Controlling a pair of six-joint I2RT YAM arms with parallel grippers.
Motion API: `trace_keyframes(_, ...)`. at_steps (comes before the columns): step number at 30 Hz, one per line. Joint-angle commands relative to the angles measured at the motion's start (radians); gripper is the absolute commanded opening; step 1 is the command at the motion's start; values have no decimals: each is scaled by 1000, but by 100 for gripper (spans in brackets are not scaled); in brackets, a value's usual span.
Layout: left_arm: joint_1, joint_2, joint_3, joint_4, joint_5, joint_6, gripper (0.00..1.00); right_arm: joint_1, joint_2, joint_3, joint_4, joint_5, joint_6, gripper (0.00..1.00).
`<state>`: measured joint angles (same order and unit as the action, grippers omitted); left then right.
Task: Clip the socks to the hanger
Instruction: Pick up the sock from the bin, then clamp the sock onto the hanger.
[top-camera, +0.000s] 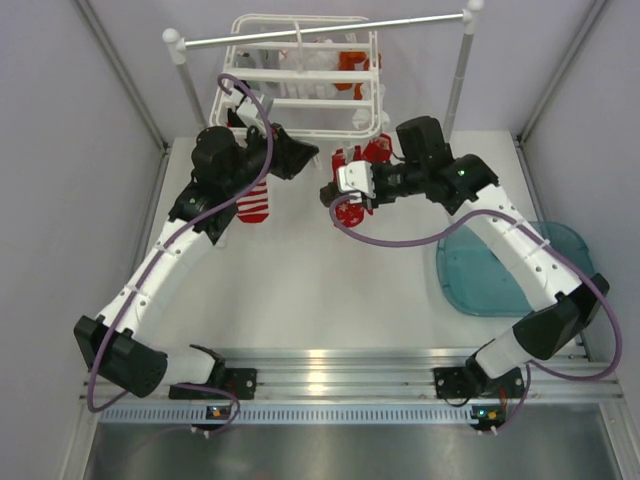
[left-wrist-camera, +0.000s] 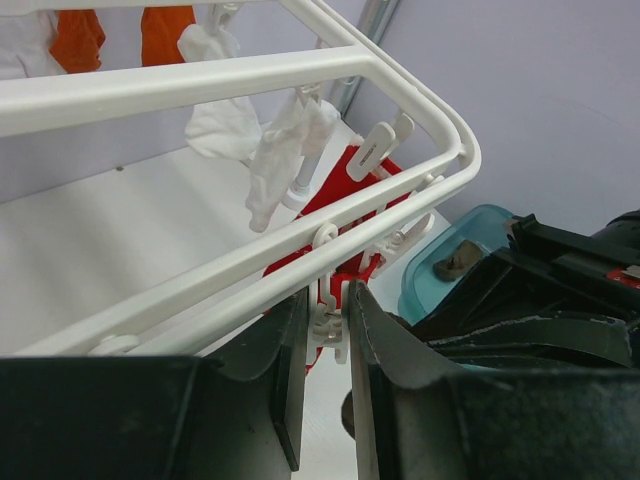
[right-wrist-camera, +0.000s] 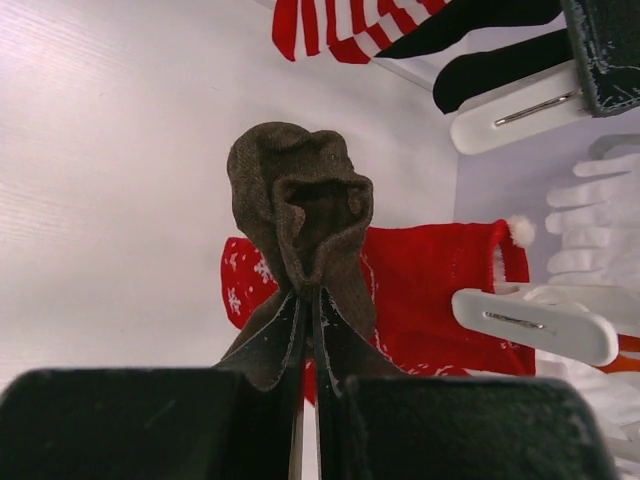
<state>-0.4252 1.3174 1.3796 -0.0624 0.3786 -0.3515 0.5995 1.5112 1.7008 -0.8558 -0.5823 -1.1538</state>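
Observation:
The white hanger (top-camera: 300, 75) hangs at the back from a rail; its frame bars (left-wrist-camera: 250, 75) cross the left wrist view. My left gripper (top-camera: 300, 160) (left-wrist-camera: 328, 312) is shut on a white clip (left-wrist-camera: 335, 325) dangling from the frame's near bar. My right gripper (top-camera: 335, 192) (right-wrist-camera: 310, 300) is shut on a bunched dark brown-grey sock (right-wrist-camera: 300, 195) and holds it just right of the left gripper. A red snowflake sock (right-wrist-camera: 420, 290) (top-camera: 365, 150) hangs behind it, also in the left wrist view (left-wrist-camera: 350, 195).
A red-and-white striped sock (top-camera: 255, 200) (right-wrist-camera: 340, 25) hangs left of centre. White socks (left-wrist-camera: 285, 150) and orange socks (left-wrist-camera: 165, 30) hang from other clips. Free white clips (right-wrist-camera: 530, 322) hang nearby. A teal tray (top-camera: 510, 270) lies at the right. A grey rail (top-camera: 330, 30) spans the back.

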Motion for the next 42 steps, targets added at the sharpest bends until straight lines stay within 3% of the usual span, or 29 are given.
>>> trace_keyframes(1, 3, -23, 1, 15, 36, 11, 0, 26, 12, 43, 135, 48, 37, 0)
trace_keyframes(8, 3, -14, 1, 19, 49, 2, 0, 40, 43, 59, 178, 95, 43, 0)
trace_keyframes(42, 3, -9, -13, 38, 52, 17, 0, 56, 41, 97, 207, 21, 86, 0)
